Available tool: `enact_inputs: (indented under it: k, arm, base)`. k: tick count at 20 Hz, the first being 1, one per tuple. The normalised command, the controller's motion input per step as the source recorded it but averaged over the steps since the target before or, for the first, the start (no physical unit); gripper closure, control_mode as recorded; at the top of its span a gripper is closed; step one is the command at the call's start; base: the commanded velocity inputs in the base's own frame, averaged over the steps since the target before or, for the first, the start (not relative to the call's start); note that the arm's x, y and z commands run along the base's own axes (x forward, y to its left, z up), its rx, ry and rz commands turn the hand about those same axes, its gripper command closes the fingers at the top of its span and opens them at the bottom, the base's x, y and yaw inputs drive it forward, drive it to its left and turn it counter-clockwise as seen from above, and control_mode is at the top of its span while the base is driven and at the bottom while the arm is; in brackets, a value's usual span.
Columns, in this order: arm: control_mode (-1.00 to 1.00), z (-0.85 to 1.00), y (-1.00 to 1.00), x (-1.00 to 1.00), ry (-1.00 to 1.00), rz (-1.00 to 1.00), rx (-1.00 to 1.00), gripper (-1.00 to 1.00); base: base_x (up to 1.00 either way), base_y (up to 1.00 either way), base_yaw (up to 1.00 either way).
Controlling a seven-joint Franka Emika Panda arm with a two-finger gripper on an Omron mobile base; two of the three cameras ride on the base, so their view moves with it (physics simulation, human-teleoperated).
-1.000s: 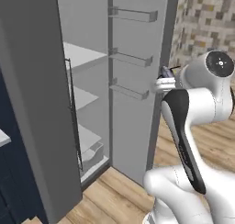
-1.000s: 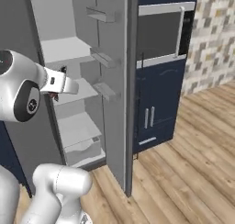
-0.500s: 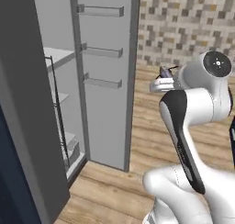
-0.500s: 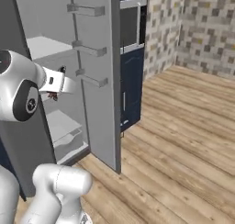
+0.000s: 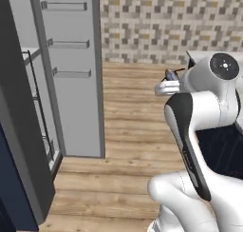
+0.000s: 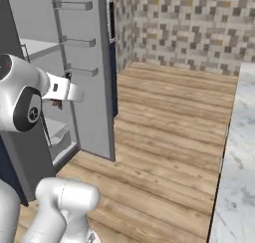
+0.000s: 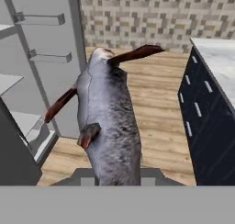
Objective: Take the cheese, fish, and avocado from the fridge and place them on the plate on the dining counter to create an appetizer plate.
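Grey fish (image 7: 109, 126) pinched in jaws, open fridge (image 7: 41, 76) door left, dining counter (image 7: 215, 103) right

Your arm: glossy white shells with dark joints.
Beside the fridge (image 5: 71, 74) door you see the arm (image 5: 199, 131) as rounded white segments; a black band runs down the curved link. The round joint cap nearest the door is dark grey with a small pale centre screw. A white flat-sided wrist block (image 6: 64, 89) sits away from the door, edged in black.

Grey fish (image 7: 110, 126) upright, beside open fridge (image 7: 41, 81).
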Motion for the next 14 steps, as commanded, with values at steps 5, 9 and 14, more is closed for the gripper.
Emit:
enact_inputs:
  k: [5, 9, 14]
  arm:
    - [1.0, 0.0, 0.0, 0.0, 0.0, 0.0, 0.0, 1.0]
    - [1.0, 0.0, 0.0, 0.0, 0.0, 0.0, 0.0, 1.0]
    - [1.0, 0.0, 0.0, 0.0, 0.0, 0.0, 0.0, 1.0]
  base:
    - [-1.0, 0.22, -0.45]
    - [-1.0, 0.06, -0.42]
    - [-0.97, -0.27, -0.34]
